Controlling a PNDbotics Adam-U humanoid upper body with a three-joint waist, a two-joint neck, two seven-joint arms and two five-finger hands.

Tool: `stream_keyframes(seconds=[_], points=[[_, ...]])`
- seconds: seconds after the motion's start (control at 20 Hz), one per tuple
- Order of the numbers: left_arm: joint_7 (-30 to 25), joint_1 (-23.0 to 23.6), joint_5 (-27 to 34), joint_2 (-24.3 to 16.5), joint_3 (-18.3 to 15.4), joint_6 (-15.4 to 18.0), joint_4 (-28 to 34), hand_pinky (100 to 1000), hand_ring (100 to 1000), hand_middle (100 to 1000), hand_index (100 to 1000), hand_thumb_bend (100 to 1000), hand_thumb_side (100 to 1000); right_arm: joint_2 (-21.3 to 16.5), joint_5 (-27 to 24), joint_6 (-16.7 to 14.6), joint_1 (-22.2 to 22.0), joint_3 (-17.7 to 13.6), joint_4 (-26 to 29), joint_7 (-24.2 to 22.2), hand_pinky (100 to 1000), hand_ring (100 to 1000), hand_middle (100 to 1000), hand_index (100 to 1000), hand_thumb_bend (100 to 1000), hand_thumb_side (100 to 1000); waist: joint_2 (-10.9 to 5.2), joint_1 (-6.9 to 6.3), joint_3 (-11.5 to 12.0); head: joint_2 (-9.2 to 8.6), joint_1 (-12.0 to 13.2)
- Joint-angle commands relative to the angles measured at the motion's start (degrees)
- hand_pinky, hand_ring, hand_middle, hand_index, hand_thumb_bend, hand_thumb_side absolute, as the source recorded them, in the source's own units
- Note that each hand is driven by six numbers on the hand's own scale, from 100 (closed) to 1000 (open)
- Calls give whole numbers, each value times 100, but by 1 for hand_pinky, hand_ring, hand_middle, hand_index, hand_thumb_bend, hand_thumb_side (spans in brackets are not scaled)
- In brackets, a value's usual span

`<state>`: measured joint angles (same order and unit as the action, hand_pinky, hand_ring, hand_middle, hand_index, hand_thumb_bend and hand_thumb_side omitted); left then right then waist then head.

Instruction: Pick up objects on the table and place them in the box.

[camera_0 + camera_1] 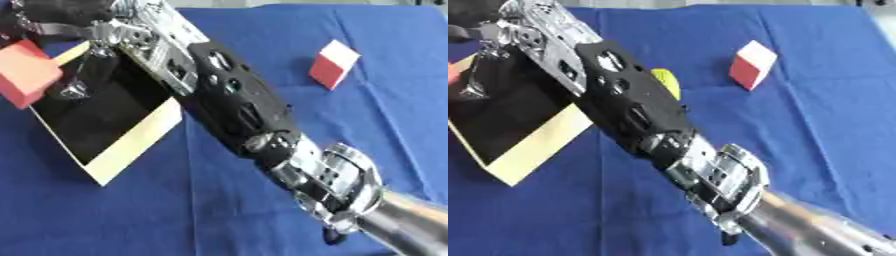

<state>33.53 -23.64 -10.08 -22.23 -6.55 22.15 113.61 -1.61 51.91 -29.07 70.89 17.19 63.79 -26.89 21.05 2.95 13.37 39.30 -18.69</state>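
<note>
One blue cloth (262,215) over table; rt hand (52,22) fingers' state unclear.

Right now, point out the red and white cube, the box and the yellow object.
red and white cube (333,64): left eye view, red front face.
box (109,107): left eye view, dark interior floor.
yellow object (668,82): right eye view, visible edge beside the arm.

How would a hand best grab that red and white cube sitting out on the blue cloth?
From above, thumb and fingers closing on two opposite flat sides of the red and white cube. It stands alone on the blue cloth, white face up, so every side is free.
</note>
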Motion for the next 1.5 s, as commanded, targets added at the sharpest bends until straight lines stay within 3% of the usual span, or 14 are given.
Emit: stream_keyframes(seconds=[0.05, 0.35, 0.9, 1.1, 1.5], points=[[-43, -52, 29, -64, -11, -12, 99, 716, 756, 757, 840, 176, 668, 78, 122, -37, 64, 4, -19, 67, 774, 601, 374, 506, 100, 100, -105, -36, 21, -56, -11], [-52, -16, 34, -60, -19, -28, 99, 714, 756, 757, 840, 174, 671, 127, 250, 75, -19, 3, 7, 158, 770, 596, 368, 499, 100, 100, -117, -38, 10, -196, 92], [-66, 169, 26, -74, -40, -106, 99, 712, 756, 757, 840, 166, 682, 27, 409, 368, -229, 4, 168, 246, 769, 599, 369, 500, 100, 100, -177, -70, -148, -220, 325], [-67, 209, 21, -79, -46, -120, 99, 711, 756, 757, 840, 166, 682, -49, 390, 604, -260, -57, 263, 297, 770, 598, 366, 496, 100, 100, -196, -90, -181, -176, 366], [-54, 225, 3, -88, -50, -136, 99, 711, 756, 757, 840, 167, 682, -338, 183, 764, -314, -162, 460, 202, 770, 596, 364, 493, 100, 100, -226, -109, -283, -101, 477]])
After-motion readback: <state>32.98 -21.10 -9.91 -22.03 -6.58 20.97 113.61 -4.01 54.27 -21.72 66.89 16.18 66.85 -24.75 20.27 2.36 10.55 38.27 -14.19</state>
